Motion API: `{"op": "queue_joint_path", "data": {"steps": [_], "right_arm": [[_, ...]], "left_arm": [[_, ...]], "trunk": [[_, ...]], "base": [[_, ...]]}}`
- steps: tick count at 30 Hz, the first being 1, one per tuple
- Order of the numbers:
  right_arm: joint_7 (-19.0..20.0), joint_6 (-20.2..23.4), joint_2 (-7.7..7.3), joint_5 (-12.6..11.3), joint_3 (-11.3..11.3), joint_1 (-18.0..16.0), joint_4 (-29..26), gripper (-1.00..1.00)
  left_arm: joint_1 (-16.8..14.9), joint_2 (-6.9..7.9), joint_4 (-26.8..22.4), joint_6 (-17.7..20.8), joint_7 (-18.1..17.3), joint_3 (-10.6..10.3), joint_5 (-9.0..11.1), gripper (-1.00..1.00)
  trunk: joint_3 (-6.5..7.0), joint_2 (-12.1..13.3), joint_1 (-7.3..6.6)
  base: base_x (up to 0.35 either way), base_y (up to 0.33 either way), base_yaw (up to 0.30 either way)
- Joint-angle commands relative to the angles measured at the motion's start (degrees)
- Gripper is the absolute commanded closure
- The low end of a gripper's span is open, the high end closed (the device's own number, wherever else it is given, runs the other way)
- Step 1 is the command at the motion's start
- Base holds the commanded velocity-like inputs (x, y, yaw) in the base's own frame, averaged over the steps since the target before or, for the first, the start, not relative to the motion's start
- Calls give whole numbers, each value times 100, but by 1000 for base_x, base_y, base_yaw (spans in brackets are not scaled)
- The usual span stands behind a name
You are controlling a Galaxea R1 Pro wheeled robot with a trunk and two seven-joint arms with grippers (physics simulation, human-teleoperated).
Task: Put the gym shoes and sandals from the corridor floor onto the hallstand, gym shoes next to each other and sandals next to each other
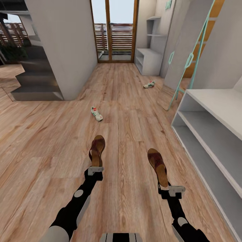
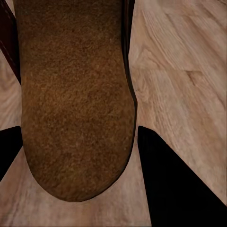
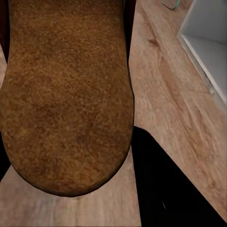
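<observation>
Two brown leather sandals (image 1: 97, 150) with tan footbeds, cream-white sneakers (image 1: 96, 113) striped green, light brown wood-grain plank floor (image 1: 50, 141), plain white shoe rack (image 1: 215, 111).

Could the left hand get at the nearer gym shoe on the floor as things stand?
Probably not yet. The left hand is shut on a sandal, and the nearer gym shoe lies on the corridor floor well beyond it. Nothing blocks the path, though.

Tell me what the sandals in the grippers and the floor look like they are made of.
Sandal in left gripper: likely brown leather, with a dark smooth strap; its footbed looks like matte, grainy suede or cork. Sandal in right gripper: same look, with a tan grainy footbed. Floor: light brown wood planks or wood-look laminate, showing grain lines and plank seams with a low sheen.
</observation>
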Motion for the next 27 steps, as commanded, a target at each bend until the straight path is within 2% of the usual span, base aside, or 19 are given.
{"op": "queue_joint_path", "data": {"steps": [1, 13, 22, 27], "right_arm": [[9, -5, 0, -17, 0, 0, -1, 100], [10, -5, 0, -17, 7, 0, -1, 100], [10, -8, 0, -17, 8, 0, -1, 100], [9, -6, 0, -17, 2, 0, -1, 100]], "left_arm": [[0, -1, -2, -1, 2, 0, -19, 100], [0, 3, -1, 1, 2, 0, -19, 100], [0, 7, 4, 4, 2, 14, -23, 100], [0, 105, 13, 9, 0, 72, -26, 100]], "trunk": [[0, 0, 0], [0, 0, 0], [0, 0, 0], [0, 0, 0]], "base": [[325, -197, 0], [327, -174, 0], [345, -39, 0], [350, -3, 0]]}}
